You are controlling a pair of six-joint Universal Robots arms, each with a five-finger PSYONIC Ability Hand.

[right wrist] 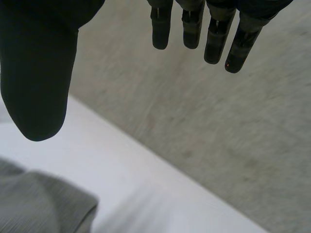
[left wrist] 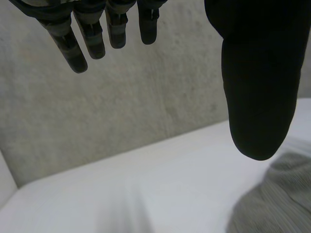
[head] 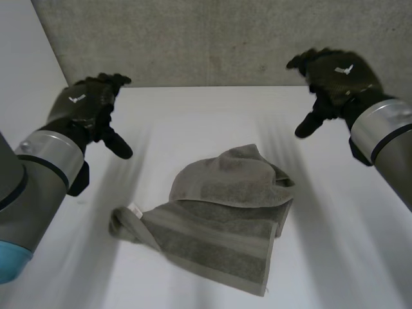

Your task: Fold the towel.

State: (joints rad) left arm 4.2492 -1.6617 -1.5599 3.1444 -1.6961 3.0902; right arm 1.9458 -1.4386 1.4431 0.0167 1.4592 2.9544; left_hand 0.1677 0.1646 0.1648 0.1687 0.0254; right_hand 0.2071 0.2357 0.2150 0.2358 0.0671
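Overhead, our left hand (head: 90, 106) and right hand (head: 335, 74) hang slack-fingered, empty; the crumpled towel (head: 225, 219) on the tabletop (head: 193, 116) looks soft, limp; we would pinch its corners.

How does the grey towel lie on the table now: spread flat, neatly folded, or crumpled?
Crumpled. The towel lies in a loose, uneven heap on the white table, layers overlapping crookedly, one end twisted.

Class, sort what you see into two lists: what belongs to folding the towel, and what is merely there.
For the job:
- towel, crumpled on the table
- left hand, open, off the towel
- right hand, open, off the towel

Merely there:
- table
- wall
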